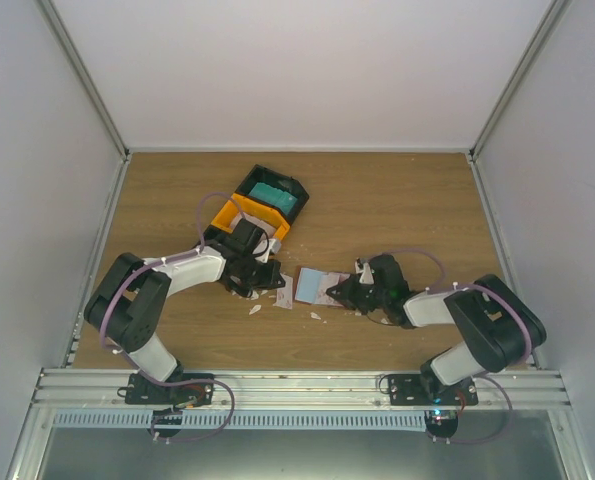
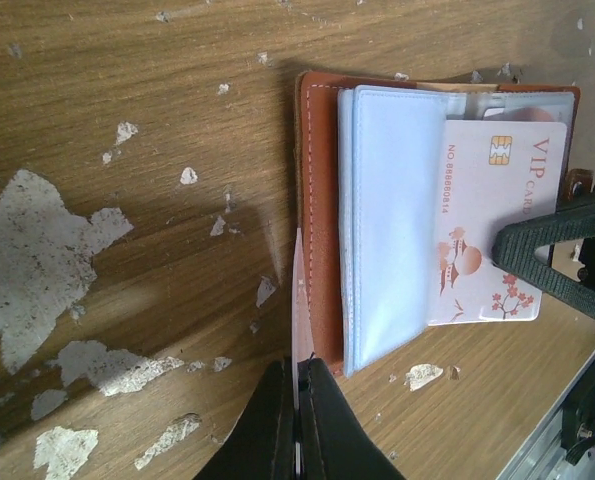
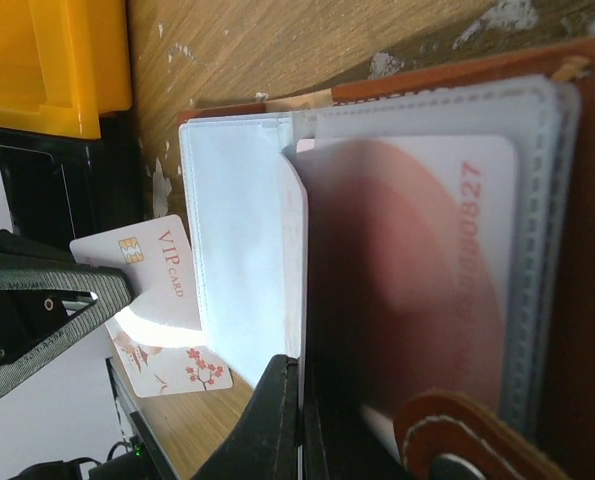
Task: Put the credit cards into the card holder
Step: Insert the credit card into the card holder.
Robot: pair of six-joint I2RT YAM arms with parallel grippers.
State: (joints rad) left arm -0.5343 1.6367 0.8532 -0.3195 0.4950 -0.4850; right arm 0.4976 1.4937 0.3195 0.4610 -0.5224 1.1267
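Left hand point(image 2: 297, 372): clenched on a thin white plastic card with red blossom print point(image 3: 167, 275), which its own camera shows edge-on. Right hand point(image 3: 299, 368): fingers pressed together on a thin pale edge, and that edge is a card's.

Both hands meet mid-way across the brown wooden worktop point(image 1: 397, 200). Behind the left hand stands a black-and-orange plastic bin tray point(image 1: 235, 213) holding a teal rectangular item point(image 1: 274, 197), possibly further cards, though we cannot confirm this.

Between the hands lies the brown leather-look folding wallet point(image 2: 322, 200), opened flat with its pale blue plastic sleeves point(image 2: 392, 220) exposed. A second blossom-print card point(image 2: 487, 200) is held over the sleeves by the right hand, one end past the wallet's edge. We cannot tell whether it is pocketed.

We judge the task under way:
- At most one card is in.
- The left hand's card is not yet inserted.
- Anything in the tray has yet to be fetched.
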